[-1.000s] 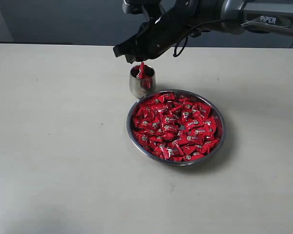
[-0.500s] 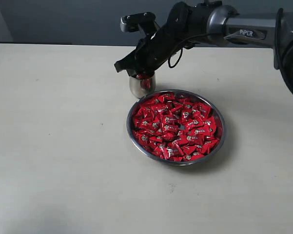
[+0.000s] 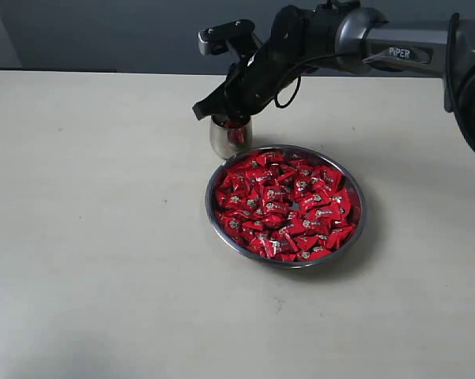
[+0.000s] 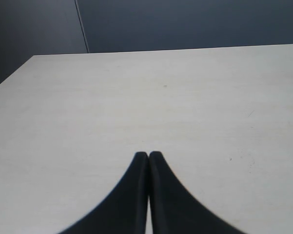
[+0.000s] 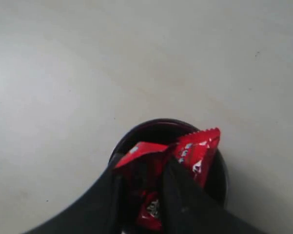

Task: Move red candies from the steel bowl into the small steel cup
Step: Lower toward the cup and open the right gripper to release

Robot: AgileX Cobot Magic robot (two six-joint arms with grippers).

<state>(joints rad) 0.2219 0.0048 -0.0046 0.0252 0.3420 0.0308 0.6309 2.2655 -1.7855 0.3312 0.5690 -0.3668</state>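
The steel bowl point(image 3: 356, 229) sits mid-table, heaped with red candies point(image 3: 288, 201). Just behind its far-left rim stands the small steel cup point(image 3: 231, 139). My right gripper point(image 3: 224, 117) hangs right over the cup's mouth. In the right wrist view the right gripper point(image 5: 142, 163) is shut on a red candy point(image 5: 197, 151), which sits at the dark cup opening point(image 5: 220, 171); more red shows lower between the fingers. The left gripper point(image 4: 148, 155) is shut and empty over bare table, and is out of the exterior view.
The pale table point(image 3: 95, 237) stretches wide to the left and front of the bowl. The right arm point(image 3: 395, 35) reaches in from the upper right, above the table's back edge. A dark wall runs behind the table.
The right gripper came down over the cup. The candy that hung visibly above the rim a second ago is now hidden under the gripper at the mouth. Bowl and cup stayed put.
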